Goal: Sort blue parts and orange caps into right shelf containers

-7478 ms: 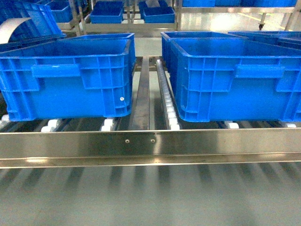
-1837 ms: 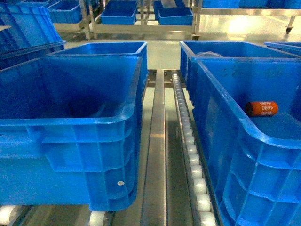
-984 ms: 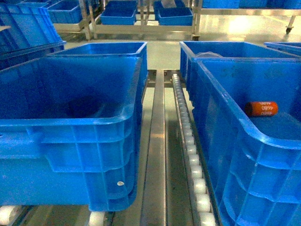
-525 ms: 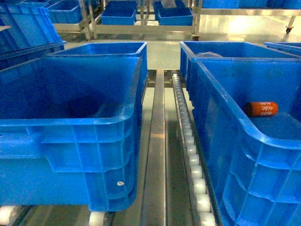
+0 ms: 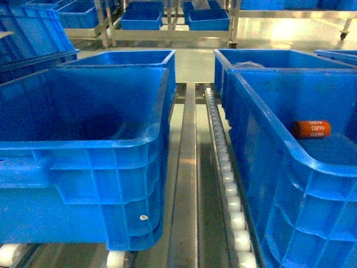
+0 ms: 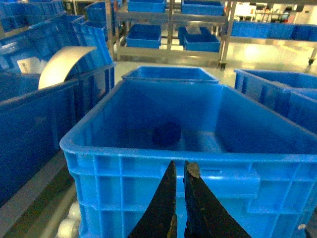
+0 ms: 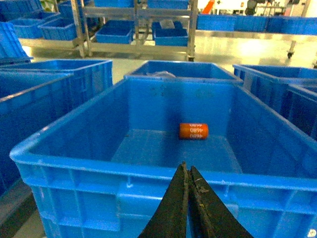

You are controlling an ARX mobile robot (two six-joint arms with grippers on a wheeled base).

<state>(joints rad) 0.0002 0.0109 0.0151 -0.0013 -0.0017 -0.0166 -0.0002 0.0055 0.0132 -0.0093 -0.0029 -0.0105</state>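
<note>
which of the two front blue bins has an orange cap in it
The right-hand front bin: one orange cap lies on its floor. The left front bin shows none.

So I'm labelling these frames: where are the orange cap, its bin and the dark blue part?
orange cap [image 7: 193, 131]: right wrist view, printed side.
right bin [image 7: 124, 177]: right wrist view, near rim.
dark blue part [image 6: 166, 134]: left wrist view, its middle.

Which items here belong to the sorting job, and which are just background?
Job:
orange cap lying in the right bin
left bin holding a dark part
both end effectors, closed and empty

Background:
roller track
far shelf bins
</note>
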